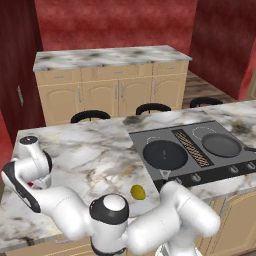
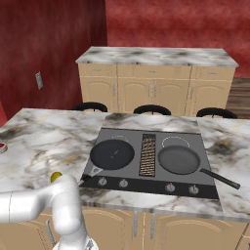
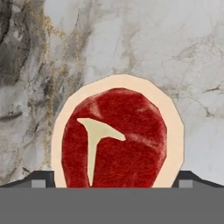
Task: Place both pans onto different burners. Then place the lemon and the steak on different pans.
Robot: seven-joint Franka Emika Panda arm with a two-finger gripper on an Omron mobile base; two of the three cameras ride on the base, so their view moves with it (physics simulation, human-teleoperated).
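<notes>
Now the gripper (image 3: 112, 183) hangs over the steak (image 3: 116, 135) on the marble counter (image 3: 175, 52), jaws closed on its sides, holding it. Both pans (image 1: 165, 153) (image 1: 221, 145) sit on separate burners, and the lemon (image 1: 138, 192) lies on the counter near the cooktop (image 1: 200, 172).
</notes>
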